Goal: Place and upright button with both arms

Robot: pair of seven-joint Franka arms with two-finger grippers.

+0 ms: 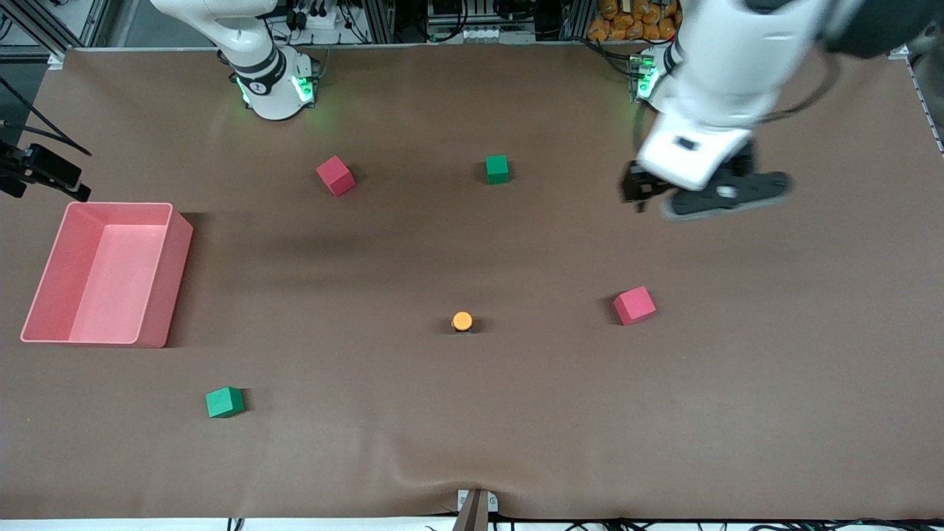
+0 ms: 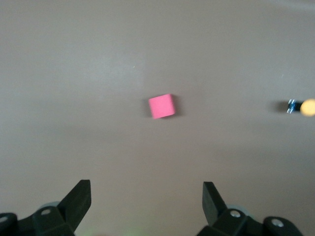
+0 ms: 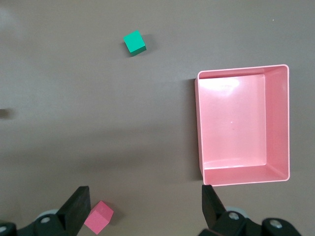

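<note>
Closest to the front camera sits one green cube [image 1: 224, 402], toward the right arm's end of the table, and that's one of two green cubes out here, with two red ones and a single pink bin to go with them. Next back, mid-table, there's the button [image 1: 462, 321]: a tiny round orange cap facing up at us on a small black body, standing alone on the brown cloth [image 1: 472, 457]. Just beside its line, toward the left arm's end, a red cube [image 1: 634, 304]. The pink bin [image 1: 161, 295] lies at the right arm's end, nothing in it. Farther back, the second red cube [image 1: 335, 175] and the second green cube [image 1: 497, 169]. Up in the air, the left gripper [image 2: 146, 199] hangs over the cloth toward the left arm's end, fingers spread wide, nothing in them. The right gripper [image 3: 145, 206] looks down over the bin and a red cube, fingers equally wide apart and likewise carrying nothing.
</note>
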